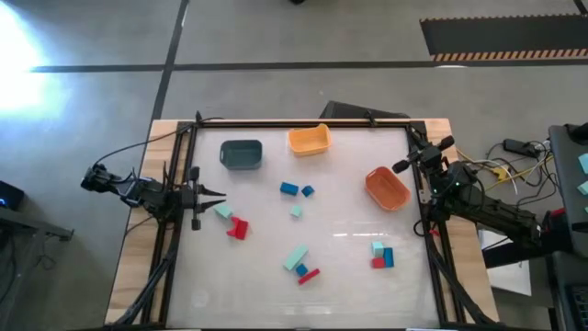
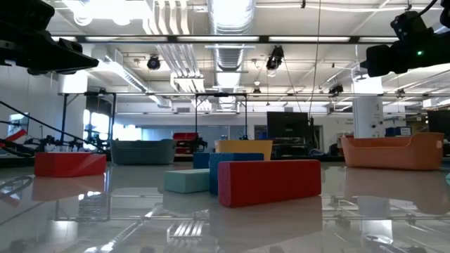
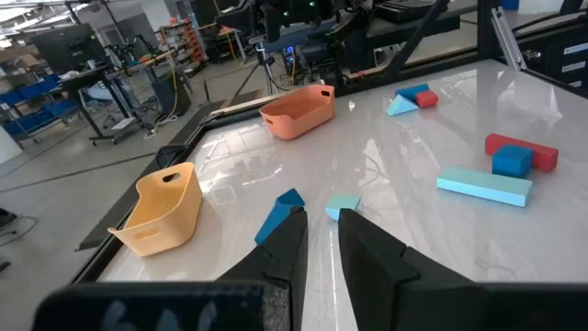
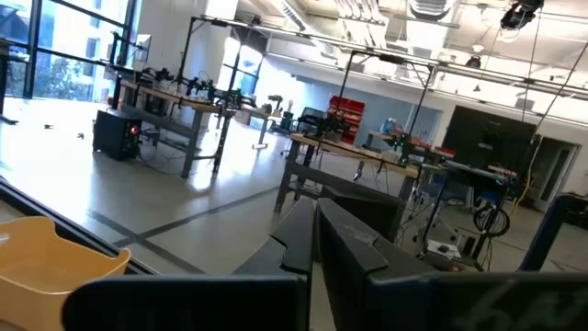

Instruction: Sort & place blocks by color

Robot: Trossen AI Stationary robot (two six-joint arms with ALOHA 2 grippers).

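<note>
Small red, blue and mint blocks lie scattered flat on the table: two blue ones [image 1: 290,188] and a mint cube [image 1: 296,211] mid-table, a mint and a red one [image 1: 239,228] at the left, a mint bar [image 1: 296,258] with blue and red near the front, and a cluster of three [image 1: 381,256] at the right. My left gripper [image 1: 219,195] hovers at the left edge, level, its fingers [image 3: 317,221] a narrow gap apart with nothing between them. My right gripper [image 1: 399,166] hovers at the right edge above the orange bin, shut [image 4: 312,225] and empty.
A dark teal bin [image 1: 241,154] and a yellow-orange bin [image 1: 309,140] stand at the far edge, and an orange bin [image 1: 387,188] at the right. A black frame [image 1: 303,122] rims the table. Bare tabletop lies at the near left.
</note>
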